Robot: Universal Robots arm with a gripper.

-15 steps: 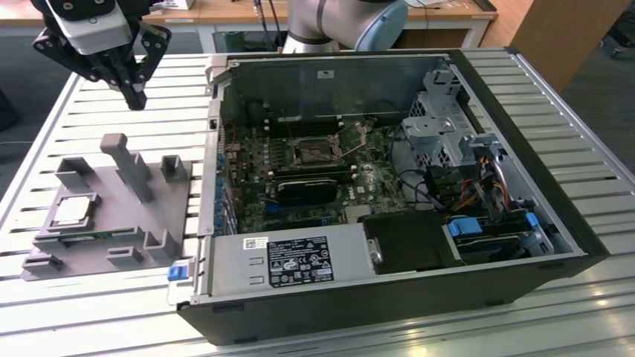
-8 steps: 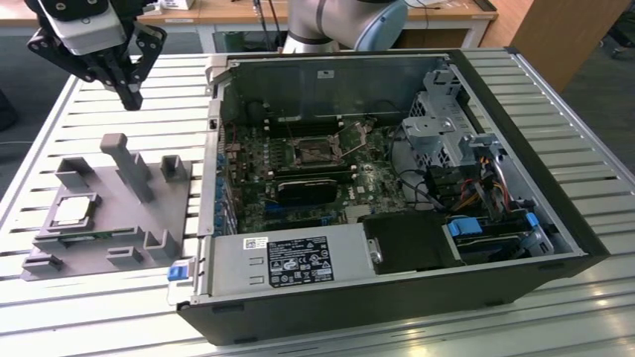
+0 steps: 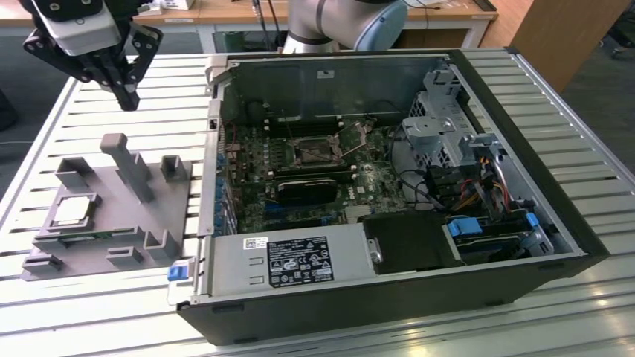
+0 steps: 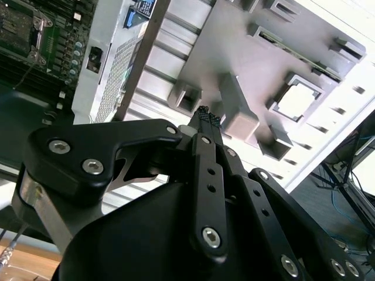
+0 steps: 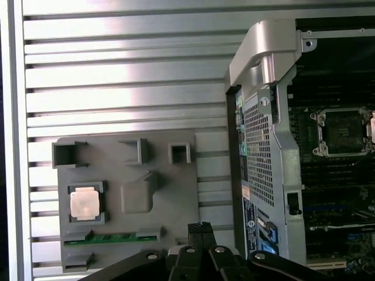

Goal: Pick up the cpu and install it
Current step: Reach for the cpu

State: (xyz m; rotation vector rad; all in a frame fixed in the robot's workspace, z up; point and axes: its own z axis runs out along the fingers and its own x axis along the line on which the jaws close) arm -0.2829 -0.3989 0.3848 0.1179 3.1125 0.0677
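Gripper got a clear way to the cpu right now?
Probably yes. The cpu lies uncovered in the grey tray, the gripper hangs shut above the table, nothing between. Only the tray's tall post stands close.

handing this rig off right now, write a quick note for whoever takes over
Gripper: jaws shut, holding nothing, up above the slatted table, clear of the tray.
Cpu: lying flat in its recess in the grey tray, at the exterior view's left of the open computer case.
Socket on the board inside the case: looks empty.
Done: nothing that shows.
Left: the cpu is not yet picked up and not yet installed.
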